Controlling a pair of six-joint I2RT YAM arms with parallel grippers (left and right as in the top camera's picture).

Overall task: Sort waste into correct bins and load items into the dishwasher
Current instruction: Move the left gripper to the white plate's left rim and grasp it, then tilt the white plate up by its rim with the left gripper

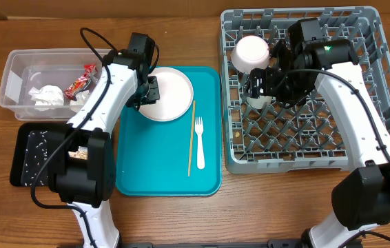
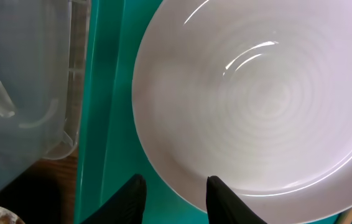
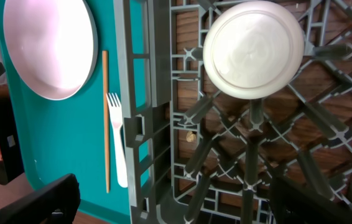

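The black tray is seen nearest the bases, at the left, with white rice grains scattered in it. Tan scraps are seen at its right edge, partly hidden by the left arm. Just beside it the teal tray is laid flat. The white fork and the wooden chopstick are laid on it lengthwise, side by side but not touching, chopstick on the left, fork tines pointed away. Further back on the same tray the white plate is set face up and nothing is seen on it. The left gripper is held low at the plate's left rim. Its fingers are spread, with the rim edge seen between them, one finger over teal and the other over the plate; contact cannot be told. Behind the black tray, crumpled napkins and the red wrapper are held in the clear tub. At the right, the grey rack is placed on the table. The right gripper is positioned over the rack's far-left part, fingers spread wide with nothing gripped. A small white cup is mostly covered by that gripper. The white bowl is set upside down near the rack's far-left corner, base ring up.
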